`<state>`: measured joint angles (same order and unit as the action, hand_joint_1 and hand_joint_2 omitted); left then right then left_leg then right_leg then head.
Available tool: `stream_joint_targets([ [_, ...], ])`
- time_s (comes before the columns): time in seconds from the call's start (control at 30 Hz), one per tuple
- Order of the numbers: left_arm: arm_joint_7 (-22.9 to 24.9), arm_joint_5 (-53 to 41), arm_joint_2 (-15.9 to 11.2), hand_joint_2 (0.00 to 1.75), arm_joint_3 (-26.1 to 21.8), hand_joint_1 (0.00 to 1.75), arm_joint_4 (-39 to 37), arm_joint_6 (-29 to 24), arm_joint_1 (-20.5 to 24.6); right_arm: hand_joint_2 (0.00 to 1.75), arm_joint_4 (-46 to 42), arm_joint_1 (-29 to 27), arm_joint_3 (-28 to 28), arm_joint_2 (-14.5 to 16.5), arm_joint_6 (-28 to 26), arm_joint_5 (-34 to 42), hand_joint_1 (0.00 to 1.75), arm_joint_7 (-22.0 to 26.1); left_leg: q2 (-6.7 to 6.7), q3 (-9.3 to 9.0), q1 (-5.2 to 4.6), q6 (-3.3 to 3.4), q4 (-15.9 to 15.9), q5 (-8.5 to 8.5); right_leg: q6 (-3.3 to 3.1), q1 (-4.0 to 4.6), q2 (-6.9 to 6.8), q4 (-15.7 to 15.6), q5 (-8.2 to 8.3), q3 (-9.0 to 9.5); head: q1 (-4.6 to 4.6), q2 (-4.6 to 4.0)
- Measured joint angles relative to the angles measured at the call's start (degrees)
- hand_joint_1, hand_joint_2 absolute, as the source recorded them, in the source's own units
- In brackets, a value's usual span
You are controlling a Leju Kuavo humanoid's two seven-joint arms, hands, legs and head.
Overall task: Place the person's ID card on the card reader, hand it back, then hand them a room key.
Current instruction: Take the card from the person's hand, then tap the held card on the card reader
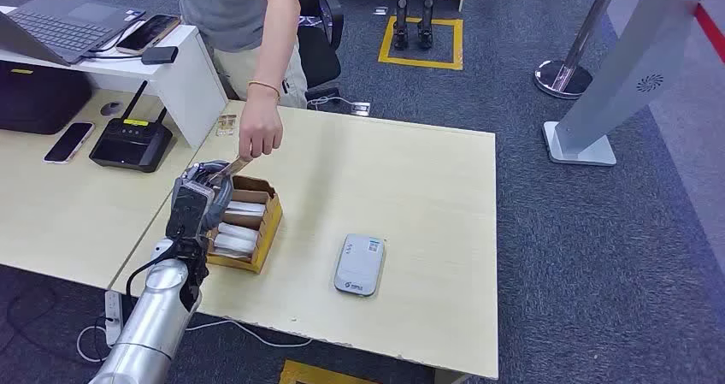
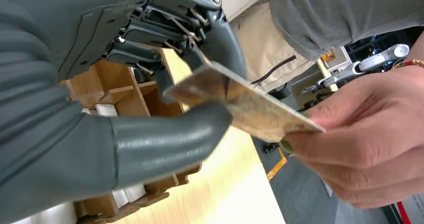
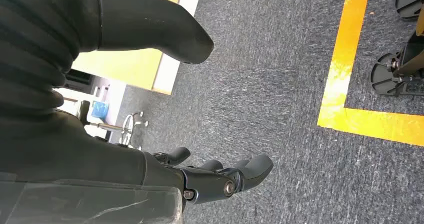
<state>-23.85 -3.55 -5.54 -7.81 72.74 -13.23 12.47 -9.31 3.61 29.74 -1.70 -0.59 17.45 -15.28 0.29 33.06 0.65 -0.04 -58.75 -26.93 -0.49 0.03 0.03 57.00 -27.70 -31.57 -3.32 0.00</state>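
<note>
Brown card (image 2: 240, 102): pinched by left hand (image 2: 150, 84), person's hand (image 2: 360, 144) gripping far end for handover
Right hand (image 3: 220, 176): hanging, fingers apart, holding nothing

Card held at both ends above the key box

The brownish card (image 2: 240, 104) is tilted, pinched by the robot's left hand (image 1: 198, 197) and by the person's hand (image 1: 259, 132). The grey card reader (image 1: 359, 264) lies flat on the counter (image 1: 410, 187) at four o'clock from the wooden box (image 1: 267, 221) of white room keys (image 1: 235, 234).
</note>
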Motion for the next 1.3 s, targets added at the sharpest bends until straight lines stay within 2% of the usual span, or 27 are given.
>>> stream_joint_targets([
  [0.6, -0.36, -1.5, 0.01, 1.75, -0.86, 1.75, 0.99, -1.06, -1.02, 1.75, 0.0, 0.01, 0.81, 0.0, -0.09, -0.5, 0.0, 0.12, -0.02, 0.0, 0.0, 0.0, 0.0, 0.0, 0.0, 0.0, -0.01, 0.0, 0.0, 0.0, 0.0, 0.0],
  [0.97, -2.04, -9.67, 0.81, 1.75, -0.46, 1.75, 3.21, -6.83, -1.58, 1.75, 0.0, 0.06, 1.44, 0.0, -0.17, -0.68, 0.0, 0.27, -0.01, 0.0, 0.0, 0.0, 0.0, 0.0, 0.0, 0.0, 0.0, 0.0, 0.0, 0.0, -0.01, 0.0],
  [1.3, -2.59, -15.91, 1.81, 1.75, 3.13, 1.75, 6.97, -10.98, -1.91, 1.75, 0.0, 0.26, 2.26, 0.0, -0.15, -1.67, 0.0, -0.02, 0.0, -0.01, 0.0, 0.0, 0.0, 0.0, 0.0, 0.0, 0.0, -0.01, 0.0, -0.01, -0.01, 0.0],
])
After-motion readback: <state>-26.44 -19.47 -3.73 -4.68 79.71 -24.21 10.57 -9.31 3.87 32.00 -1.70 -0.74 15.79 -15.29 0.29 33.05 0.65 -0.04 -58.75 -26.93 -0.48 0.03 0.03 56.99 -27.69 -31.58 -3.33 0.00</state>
